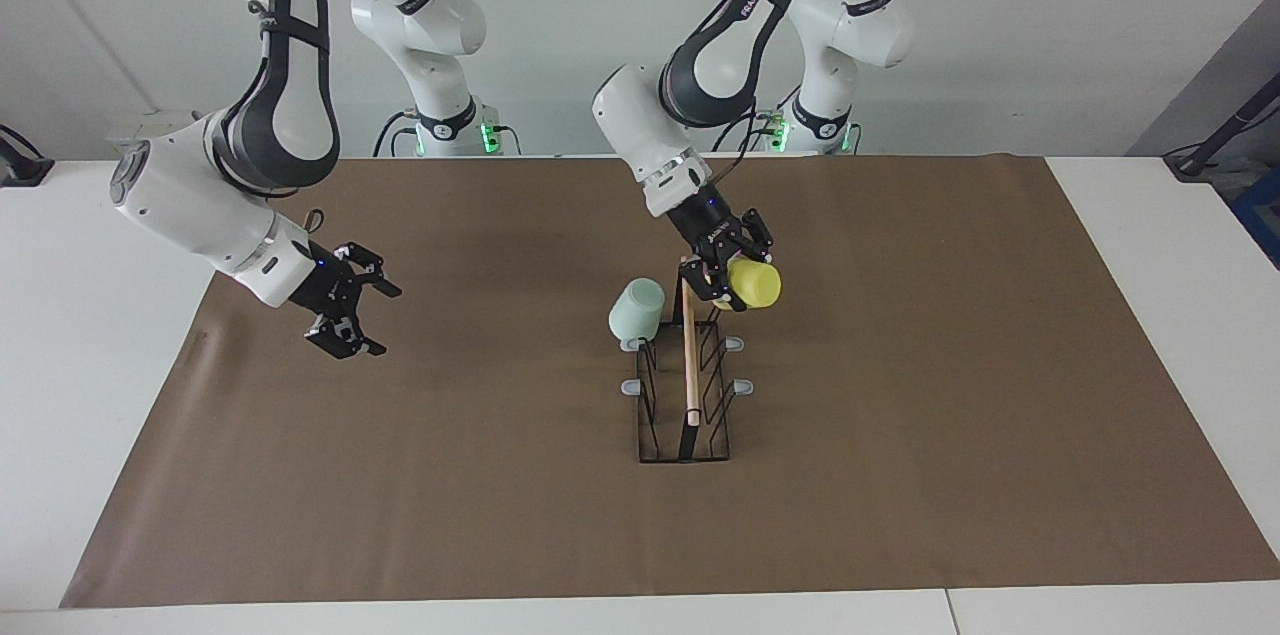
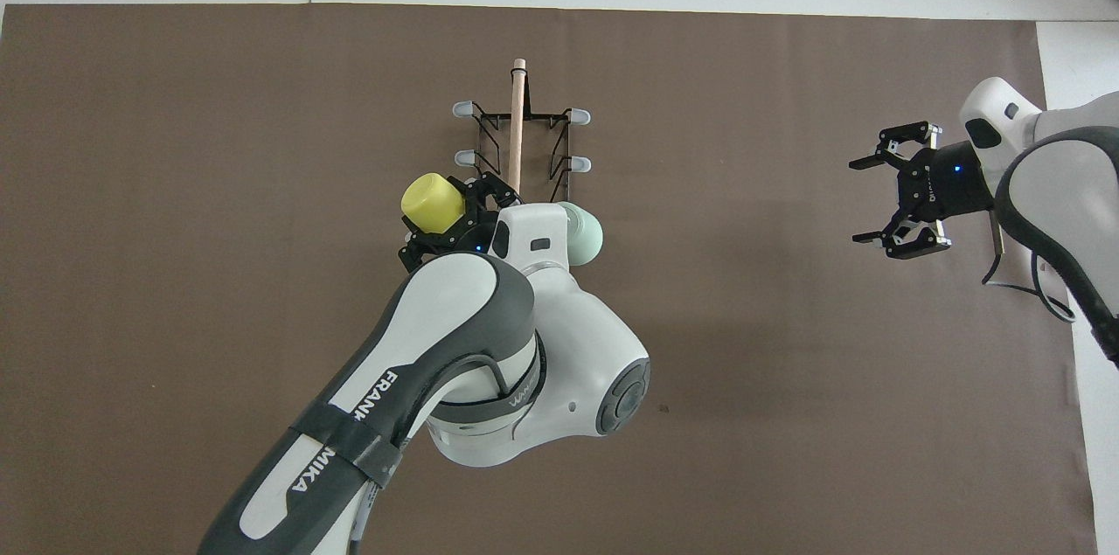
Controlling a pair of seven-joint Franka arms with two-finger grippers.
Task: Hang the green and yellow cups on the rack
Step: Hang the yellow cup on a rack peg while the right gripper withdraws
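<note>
- Facing the robots, the view shows the left gripper (image 1: pixel 738 267) clamped on the yellow cup (image 1: pixel 754 284), which is tipped on its side over the rack (image 1: pixel 686 385) at the end nearest the robots, on the side toward the left arm's end of the table.
- The green cup (image 1: pixel 637 308) already sits on the prong across the wooden rod (image 1: pixel 689 347) from it, so in my judgement half the task is done.
- The right gripper (image 1: pixel 346 307) hangs over bare brown mat (image 1: pixel 950 415) toward the right arm's end of the table, fingers spread and holding nothing; that arm is moving.
- From overhead, the rack's (image 2: pixel 523 144) long axis, marked by the rod (image 2: pixel 517 127), runs straight away from the robots.
- The yellow cup (image 2: pixel 431 203) in the left gripper (image 2: pixel 448 227) lies beside the rod, over the nearest prong on that side; whether the prong has entered the cup's mouth I cannot tell.
- The green cup (image 2: pixel 584 233) peeks out past the left arm's wrist.
- The right gripper (image 2: pixel 900 197) stands open, well apart from the rack.
- Seating the cup, I judge, turns on its mouth lining up with that prong; the left arm is the nearer one.
</note>
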